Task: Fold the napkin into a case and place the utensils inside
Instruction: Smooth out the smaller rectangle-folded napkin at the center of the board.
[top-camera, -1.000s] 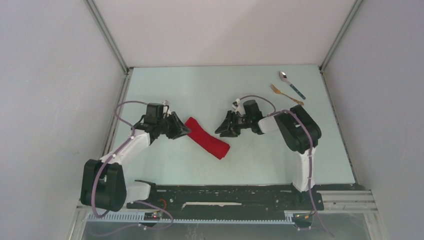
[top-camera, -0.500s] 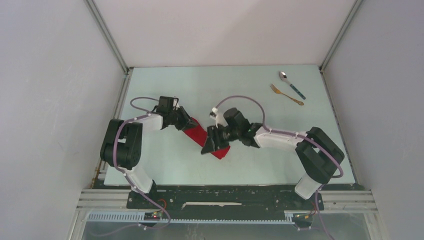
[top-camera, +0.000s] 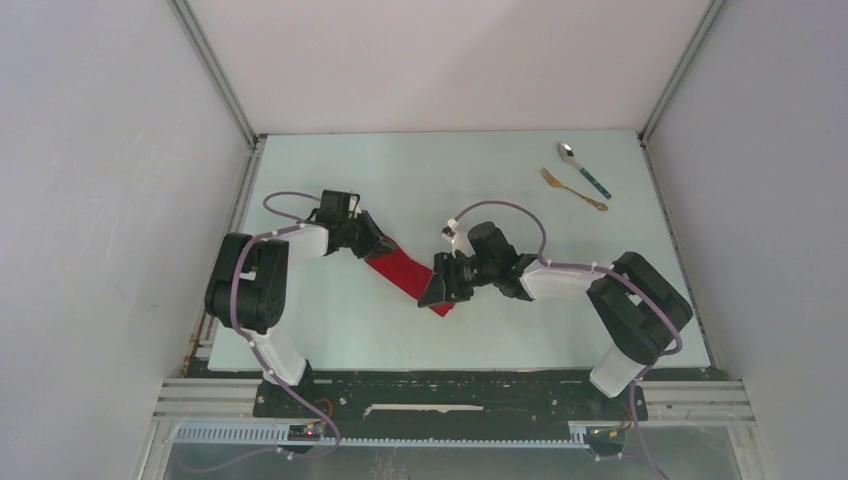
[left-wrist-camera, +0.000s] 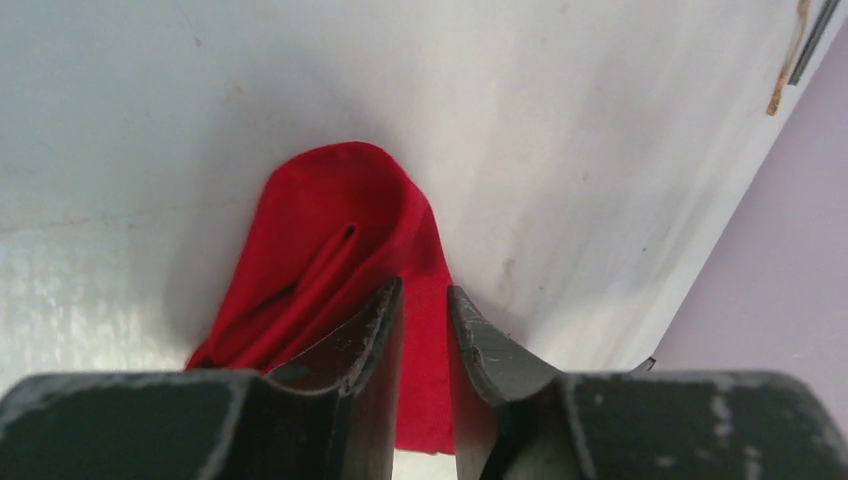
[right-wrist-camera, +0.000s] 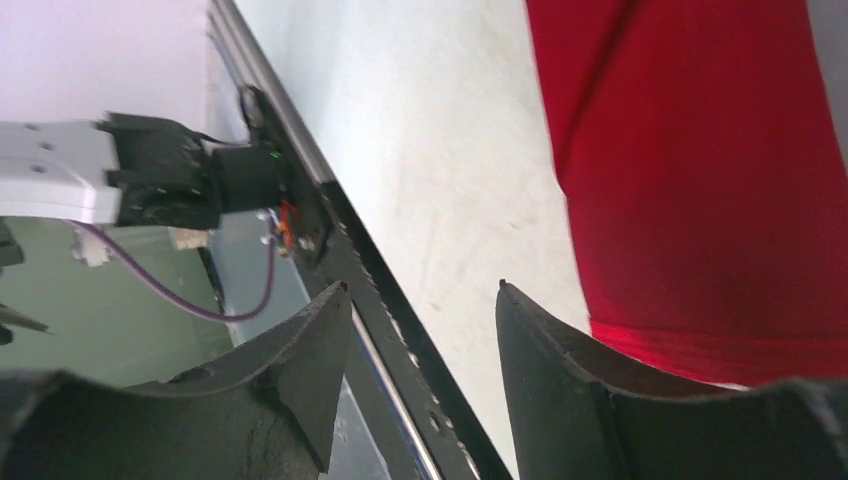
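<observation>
Robot lab cell w/ white panel walls (top-camera: 450, 60), alu frame (top-camera: 215, 75), pale table (top-camera: 450, 170)

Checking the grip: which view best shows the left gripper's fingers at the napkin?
Left wrist: the left gripper is slightly open over the napkin, close up. Top external hides the gap under the gripper; right wrist shows the cloth's other end.

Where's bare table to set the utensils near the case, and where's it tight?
Free: the far patch along the back wall, left of the spoon and fork; the near strip between case and base rail. Crowded: mid-table, where left tool and right tool sit at the case's ends.
</observation>
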